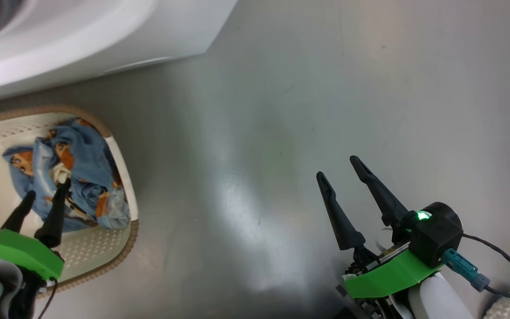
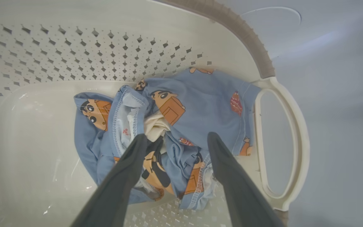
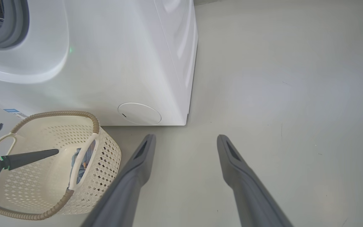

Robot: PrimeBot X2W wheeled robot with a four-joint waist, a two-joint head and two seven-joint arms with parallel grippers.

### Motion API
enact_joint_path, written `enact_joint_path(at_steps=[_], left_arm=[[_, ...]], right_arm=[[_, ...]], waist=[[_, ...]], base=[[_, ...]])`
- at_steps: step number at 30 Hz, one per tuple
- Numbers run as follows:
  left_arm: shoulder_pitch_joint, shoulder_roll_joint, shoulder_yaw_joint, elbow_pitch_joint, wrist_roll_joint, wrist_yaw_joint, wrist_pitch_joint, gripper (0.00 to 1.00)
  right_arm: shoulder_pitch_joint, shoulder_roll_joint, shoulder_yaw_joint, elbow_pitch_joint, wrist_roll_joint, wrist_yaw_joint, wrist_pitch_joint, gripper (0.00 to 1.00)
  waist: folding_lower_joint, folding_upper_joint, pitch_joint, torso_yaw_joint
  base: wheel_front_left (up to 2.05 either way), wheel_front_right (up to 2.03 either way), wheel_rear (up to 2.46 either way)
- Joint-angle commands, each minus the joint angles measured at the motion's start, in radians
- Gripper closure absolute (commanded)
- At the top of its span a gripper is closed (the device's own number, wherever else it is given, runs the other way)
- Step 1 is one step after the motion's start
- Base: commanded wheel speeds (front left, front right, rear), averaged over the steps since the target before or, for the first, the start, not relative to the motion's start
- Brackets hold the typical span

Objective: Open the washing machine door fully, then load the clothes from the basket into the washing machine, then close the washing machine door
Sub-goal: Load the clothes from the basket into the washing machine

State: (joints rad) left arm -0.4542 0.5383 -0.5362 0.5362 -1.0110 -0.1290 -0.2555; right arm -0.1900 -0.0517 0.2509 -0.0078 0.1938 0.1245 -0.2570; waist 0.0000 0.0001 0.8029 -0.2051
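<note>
The cream basket [image 1: 124,168] stands on the floor in front of the white washing machine [image 3: 121,63]. The light blue clothes [image 2: 200,104] with orange cartoon prints lie bunched at the handle end [image 2: 295,126]. My left gripper [image 2: 177,136] reaches down into the basket, open, its fingers straddling the top of the bundle; I cannot tell whether they touch it. From the right wrist, one left finger [image 3: 33,156] shows inside the rim. My right gripper [image 1: 338,167] hangs open over bare floor with nothing in it. The machine's grey gasket [image 3: 11,28] is uncovered; the washing machine door is out of view.
Grey floor [image 1: 303,110] stretches wide to the right of the basket and machine. A round white flap [image 3: 139,113] sits low on the machine front, just behind the basket. A black cable [image 1: 503,261] trails from my right wrist near a white knobbly object [image 1: 509,308].
</note>
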Motion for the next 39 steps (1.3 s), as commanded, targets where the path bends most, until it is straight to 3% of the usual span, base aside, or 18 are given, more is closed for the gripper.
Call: enact_joint_path(at_steps=[1, 12, 28, 39], left_arm=[[-0.011, 0.049, 0.012, 0.0, -0.015, -0.002, -0.006, 0.0], [-0.111, 0.131, -0.168, 0.058, -0.146, -0.002, -0.006, 0.0], [-0.254, 0.201, -0.343, 0.086, -0.327, -0.002, -0.004, 0.0], [-0.333, 0.225, -0.429, 0.135, -0.398, -0.002, 0.064, 0.0]], right_arm=[[0.028, 0.001, 0.03, -0.024, 0.01, 0.006, -0.005, 0.0], [0.043, 0.001, 0.047, -0.045, 0.033, 0.006, -0.005, 0.0], [0.063, 0.001, 0.06, -0.076, 0.05, 0.006, -0.005, 0.0], [0.083, 0.001, 0.066, -0.094, 0.044, 0.006, -0.005, 0.0]], waist=[[0.0, -0.0001, 0.018, -0.016], [0.0, -0.0001, 0.074, -0.046], [0.0, -0.0001, 0.14, -0.079], [0.0, -0.0001, 0.165, -0.094]], base=[[0.0, 0.0, 0.0], [0.0, 0.0, 0.0], [0.0, 0.0, 0.0], [0.0, 0.0, 0.0]])
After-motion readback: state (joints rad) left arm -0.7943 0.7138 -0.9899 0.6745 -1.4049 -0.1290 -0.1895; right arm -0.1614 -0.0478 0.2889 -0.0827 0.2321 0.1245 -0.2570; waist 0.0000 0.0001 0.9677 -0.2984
